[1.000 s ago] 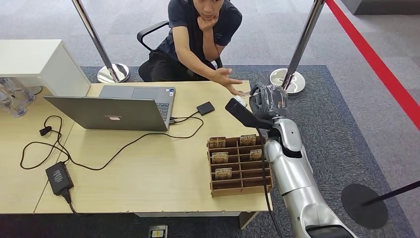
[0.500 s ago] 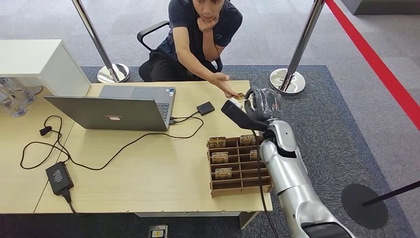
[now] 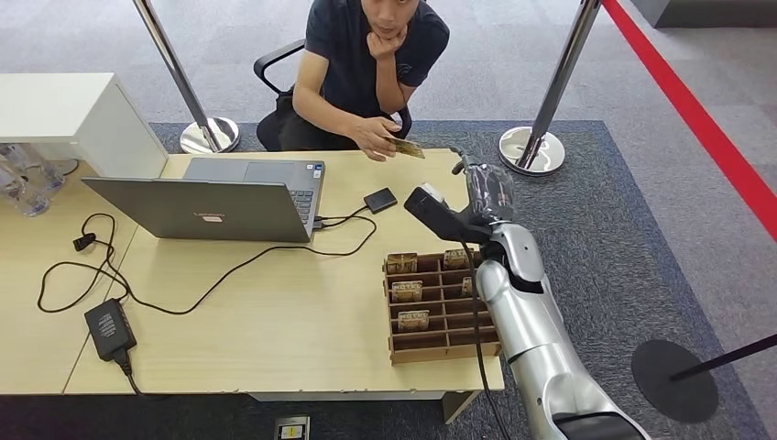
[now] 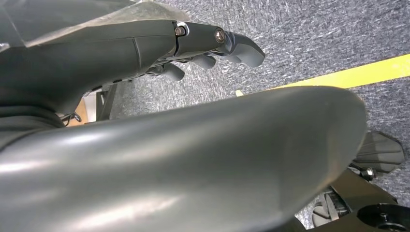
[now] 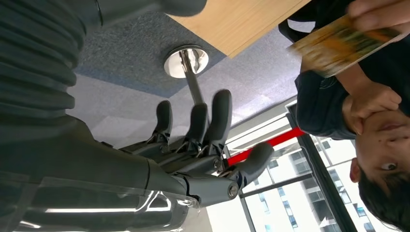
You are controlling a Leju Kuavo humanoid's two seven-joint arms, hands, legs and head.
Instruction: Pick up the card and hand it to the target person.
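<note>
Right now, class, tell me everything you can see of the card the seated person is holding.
The card is a thin, flat rectangle, yellowish-brown with a printed pattern too blurred to read. It looks like paper or thin board. The person's hand pinches it at one end, so it sticks out sideways above the far edge of the table, roughly level. Only the person's fingers touch it. In the right wrist view it shows again, blurred, gripped at one end by those fingers. The robot's right hand is apart from it, holding nothing.
</note>
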